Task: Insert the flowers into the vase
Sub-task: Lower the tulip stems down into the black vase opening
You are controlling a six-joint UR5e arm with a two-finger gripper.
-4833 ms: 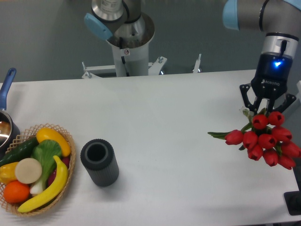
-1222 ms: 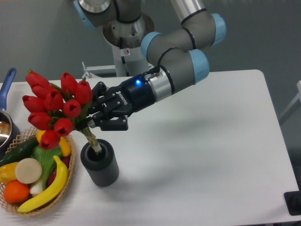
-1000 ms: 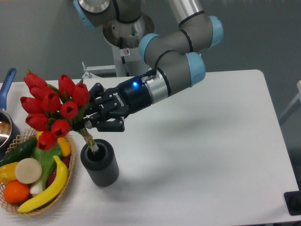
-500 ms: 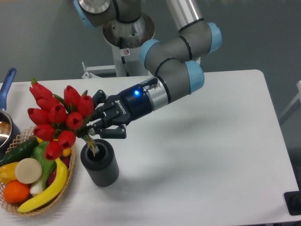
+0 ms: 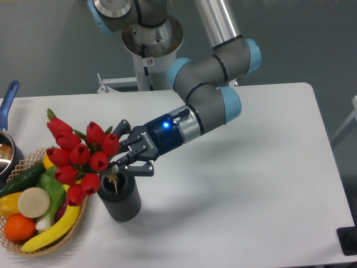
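Note:
The flowers (image 5: pixel 81 156), a bunch of red tulip buds with green stems, lean to the left with their stem ends inside the mouth of the vase (image 5: pixel 120 200). The vase is a short dark ribbed cylinder standing on the white table. My gripper (image 5: pixel 124 152) is shut on the flowers' stems just above the vase mouth, reaching in from the right. The lowest buds hang over the vase's left rim and the basket edge.
A woven basket (image 5: pixel 82 192) with banana, orange, cucumber and other produce sits right next to the vase on its left. A blue-handled pot (image 5: pixel 8 106) is at the far left edge. The arm's base stands at the back centre.
The gripper has moved far left with the flowers, from the right side of the table to the vase; the stems now stand in the vase mouth.

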